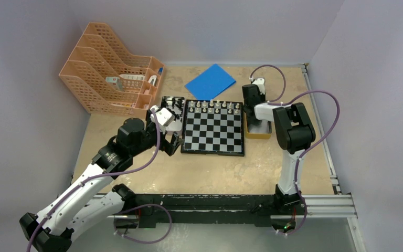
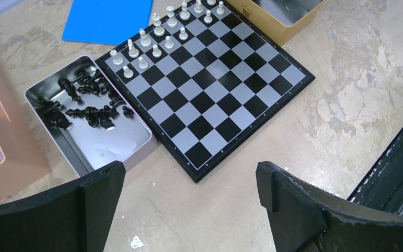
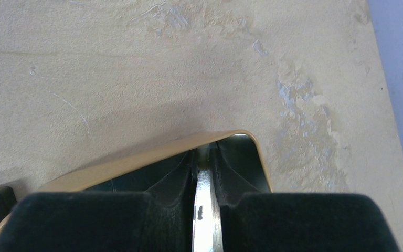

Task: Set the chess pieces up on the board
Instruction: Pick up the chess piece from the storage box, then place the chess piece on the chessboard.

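The board point(image 1: 212, 131) lies mid-table, and several white chess pieces point(image 2: 157, 31) stand on its far rows. Black chess pieces point(image 2: 86, 102) lie loose in a silver tin point(image 2: 136, 152) against the board's left side. My left gripper point(image 2: 189, 176) hovers open and empty over bare table, off the board's near-left corner. My right gripper point(image 3: 203, 155) reaches down into a gold tin point(image 3: 136, 160) at the board's right edge. Its fingers are almost together on a small pale chess piece point(image 3: 203, 153) at the tips. The rest of the gold tin's inside is hidden.
A blue square sheet point(image 1: 210, 81) lies behind the board. An orange file rack point(image 1: 110, 73) stands at the back left, close to the silver tin. A metal rail point(image 1: 320, 207) runs along the table's near edge by the arm bases.
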### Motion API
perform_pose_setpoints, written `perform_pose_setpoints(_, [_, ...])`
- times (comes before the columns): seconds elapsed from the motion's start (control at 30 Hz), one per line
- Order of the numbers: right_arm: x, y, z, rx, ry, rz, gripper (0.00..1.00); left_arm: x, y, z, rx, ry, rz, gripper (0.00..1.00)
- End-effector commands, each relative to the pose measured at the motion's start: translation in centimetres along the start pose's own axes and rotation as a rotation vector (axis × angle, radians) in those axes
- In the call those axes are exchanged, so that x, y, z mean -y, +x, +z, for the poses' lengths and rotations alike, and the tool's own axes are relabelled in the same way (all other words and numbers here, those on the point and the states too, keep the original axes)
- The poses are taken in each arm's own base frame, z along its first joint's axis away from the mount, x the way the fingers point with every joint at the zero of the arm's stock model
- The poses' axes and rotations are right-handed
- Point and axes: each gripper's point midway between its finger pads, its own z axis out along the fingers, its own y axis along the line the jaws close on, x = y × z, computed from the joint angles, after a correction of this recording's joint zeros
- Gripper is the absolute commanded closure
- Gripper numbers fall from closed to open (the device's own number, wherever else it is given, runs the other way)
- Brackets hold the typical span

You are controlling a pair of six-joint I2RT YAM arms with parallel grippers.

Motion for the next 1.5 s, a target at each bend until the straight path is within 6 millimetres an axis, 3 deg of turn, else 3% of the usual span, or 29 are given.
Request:
perform_pose_setpoints(0.0, [0.6,-2.3,-1.1,0.033,-0.017,0.068,0.87,0.2,-1.5,-0.2,0.060,0.012,0.013,0.03])
perform_pose_setpoints(0.27, [0.6,-2.0,-3.3,-0.022,-0.100,0.112,0.89,0.4,-1.4,-0.1,0.057,0.023,0.013,0.04])
perform_pose_setpoints(0.43, [1.7,-1.8,-5.0,-0.067,-0.101,0.126,0.90,0.8,-1.3,0.0,0.060,0.044,0.013,0.05])
perform_pose_setpoints(0.67, [1.3,-4.2,-9.7,-0.073,-0.282,0.206,0.92,3.3,-2.1,0.2,0.103,0.199,0.080,0.15])
perform_pose_setpoints(0.77, [0.1,-5.5,-12.8,-0.041,-0.450,0.227,0.93,6.7,-2.7,-0.5,0.190,0.418,0.217,0.24])
perform_pose_setpoints(0.9, [-2.6,-7.0,-17.9,-0.002,-0.738,0.231,0.93,9.6,-3.1,-1.3,0.310,0.623,0.404,0.27])
perform_pose_setpoints(1.03, [-4.7,-7.2,-23.2,0.029,-0.986,0.194,0.92,9.6,-4.0,0.0,0.348,0.648,0.546,0.32])
perform_pose_setpoints(1.3, [-7.0,-5.1,-34.0,0.061,-1.442,0.105,0.92,9.9,-5.3,3.4,0.500,0.715,0.942,0.33])
perform_pose_setpoints(1.47, [-6.9,-3.7,-38.0,0.047,-1.605,0.046,0.92,9.1,-5.8,6.6,0.487,0.700,1.021,0.31])
